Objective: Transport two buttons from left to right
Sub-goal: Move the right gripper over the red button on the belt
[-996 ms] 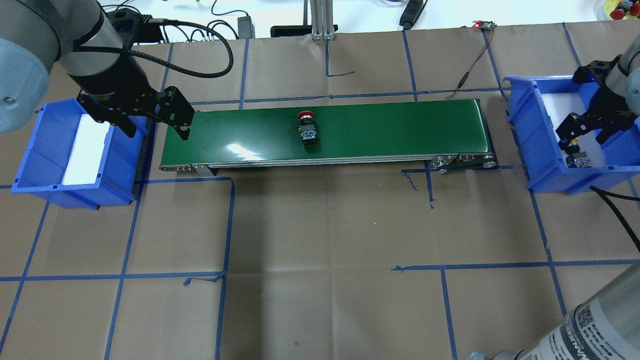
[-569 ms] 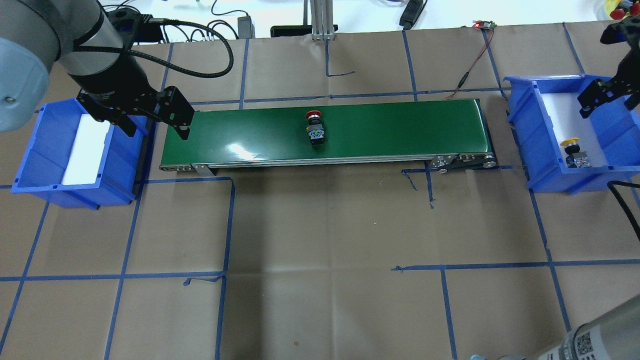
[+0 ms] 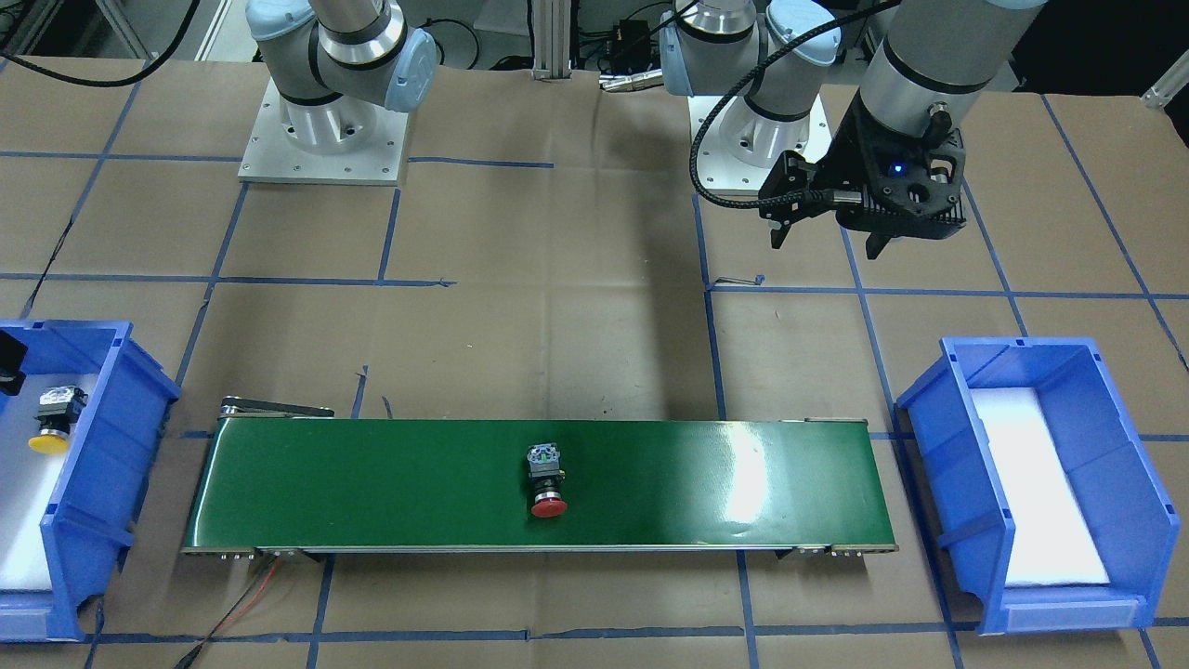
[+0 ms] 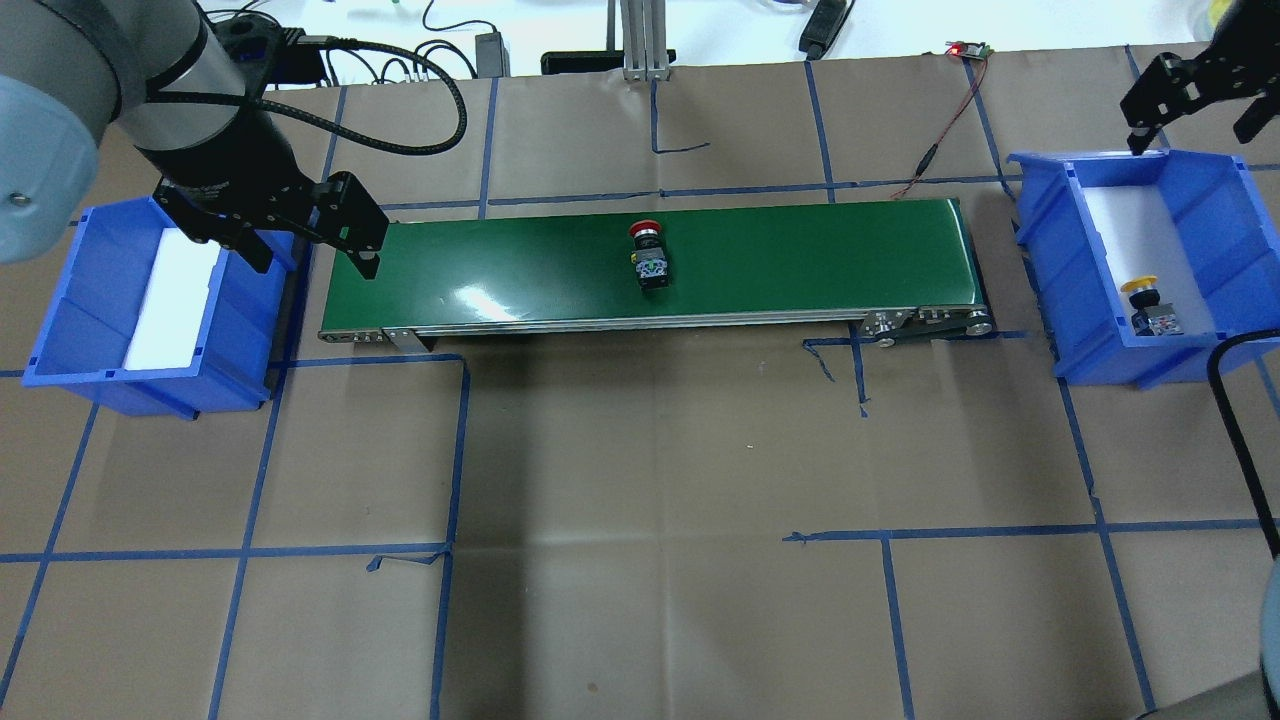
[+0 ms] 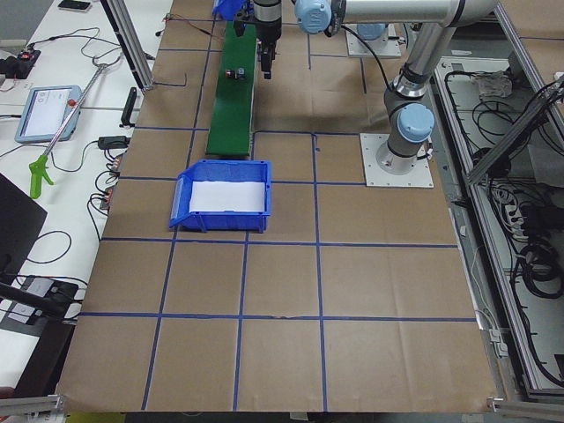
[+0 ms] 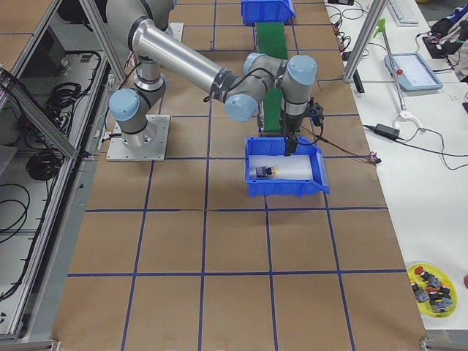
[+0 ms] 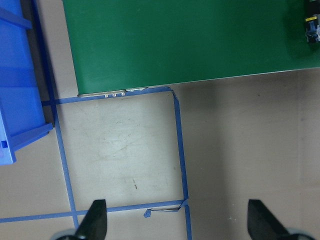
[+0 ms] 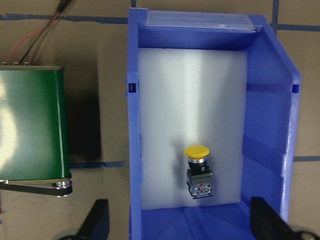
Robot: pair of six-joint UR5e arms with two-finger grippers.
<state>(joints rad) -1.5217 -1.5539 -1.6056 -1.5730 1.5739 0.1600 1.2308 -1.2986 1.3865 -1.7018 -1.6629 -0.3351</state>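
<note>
The red button (image 4: 650, 255) lies on its side on the green conveyor belt (image 4: 800, 260), near the middle; it also shows in the front view (image 3: 546, 483). The yellow button (image 4: 1148, 305) lies on the white pad in the right blue bin (image 4: 1060, 270), and directly below in the right wrist view (image 8: 198, 170). My right gripper (image 4: 1190, 115) is open and empty, high above the bin's far end. My left gripper (image 4: 315, 262) is open and empty, hovering between the left blue bin (image 4: 60, 330) and the belt's left end.
The left bin holds only its white pad (image 4: 170, 300). A red and black wire (image 4: 940, 120) runs from the belt's far right end to a small board. Blue tape lines cross the brown paper. A yellow dish of spare buttons (image 6: 431, 281) sits far off.
The red button has travelled rightwards along the belt. My right gripper has risen out of the right bin and away from the yellow button lying there. The left arm has not moved.
</note>
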